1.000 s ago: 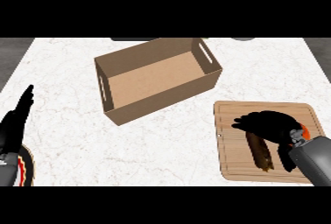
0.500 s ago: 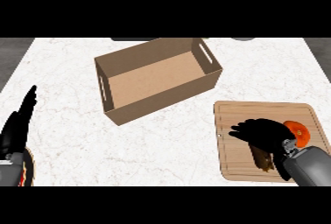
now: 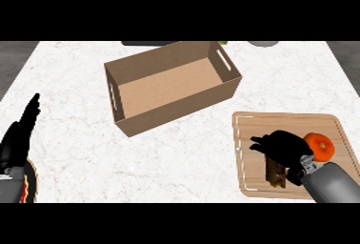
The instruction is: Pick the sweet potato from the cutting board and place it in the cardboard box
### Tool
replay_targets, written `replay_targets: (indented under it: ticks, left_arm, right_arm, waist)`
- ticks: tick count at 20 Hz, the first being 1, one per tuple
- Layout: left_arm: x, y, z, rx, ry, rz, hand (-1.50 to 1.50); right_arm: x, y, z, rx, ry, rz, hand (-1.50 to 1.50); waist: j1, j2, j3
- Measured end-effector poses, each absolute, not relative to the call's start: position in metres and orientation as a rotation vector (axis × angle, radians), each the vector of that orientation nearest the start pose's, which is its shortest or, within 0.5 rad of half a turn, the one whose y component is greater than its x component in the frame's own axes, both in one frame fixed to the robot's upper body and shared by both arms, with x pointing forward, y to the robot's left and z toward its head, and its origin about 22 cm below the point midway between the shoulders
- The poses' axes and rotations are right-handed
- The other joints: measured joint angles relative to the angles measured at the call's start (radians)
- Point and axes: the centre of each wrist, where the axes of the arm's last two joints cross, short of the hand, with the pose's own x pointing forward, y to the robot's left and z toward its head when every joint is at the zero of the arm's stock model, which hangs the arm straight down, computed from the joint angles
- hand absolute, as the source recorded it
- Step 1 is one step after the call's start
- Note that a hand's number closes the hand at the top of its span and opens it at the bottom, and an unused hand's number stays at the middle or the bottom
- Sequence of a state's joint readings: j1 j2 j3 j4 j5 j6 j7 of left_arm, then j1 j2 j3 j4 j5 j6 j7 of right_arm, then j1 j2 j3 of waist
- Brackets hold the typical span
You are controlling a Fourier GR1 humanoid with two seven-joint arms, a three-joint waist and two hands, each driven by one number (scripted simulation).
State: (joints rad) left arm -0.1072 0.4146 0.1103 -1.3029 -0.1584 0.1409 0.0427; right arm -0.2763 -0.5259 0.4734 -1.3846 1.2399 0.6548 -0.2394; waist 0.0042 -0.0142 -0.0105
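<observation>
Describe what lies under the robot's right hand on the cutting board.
A brown sweet potato pokes out below the right hand; its upper part is covered. An orange fruit sits beside them on the cutting board.

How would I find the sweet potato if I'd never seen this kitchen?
Look at the wooden cutting board at the counter's lower right. The sweet potato is the long dark brown thing lying just under the black right hand. The round orange fruit beside it is much brighter.
</observation>
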Motion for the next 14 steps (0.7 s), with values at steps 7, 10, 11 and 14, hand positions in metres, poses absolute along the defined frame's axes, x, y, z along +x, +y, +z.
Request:
replay_targets:
  ticks: [7, 10, 11, 14]
  left_arm:
    - [0.262, 0.355, 0.017, 0.641, -1.364, -0.217, 0.00]
    - [0.257, 0.356, 0.017, 0.649, -1.368, -0.214, 0.00]
    - [0.259, 0.357, 0.017, 0.651, -1.371, -0.213, 0.00]
    - [0.255, 0.361, 0.015, 0.660, -1.360, -0.207, 0.00]
  right_arm:
    - [0.287, -0.244, 0.014, -0.625, -0.952, 2.130, 1.50]
    - [0.288, -0.239, 0.019, -0.690, -1.003, 2.129, 1.50]
    - [0.290, -0.235, 0.020, -0.716, -1.027, 2.128, 1.50]
    - [0.294, -0.235, 0.026, -0.836, -1.083, 1.919, 1.50]
  waist:
    - [0.003, -0.003, 0.000]
    - [0.001, 0.004, 0.004]
    - [0.000, 0.006, 0.006]
    - [-0.013, 0.007, 0.009]
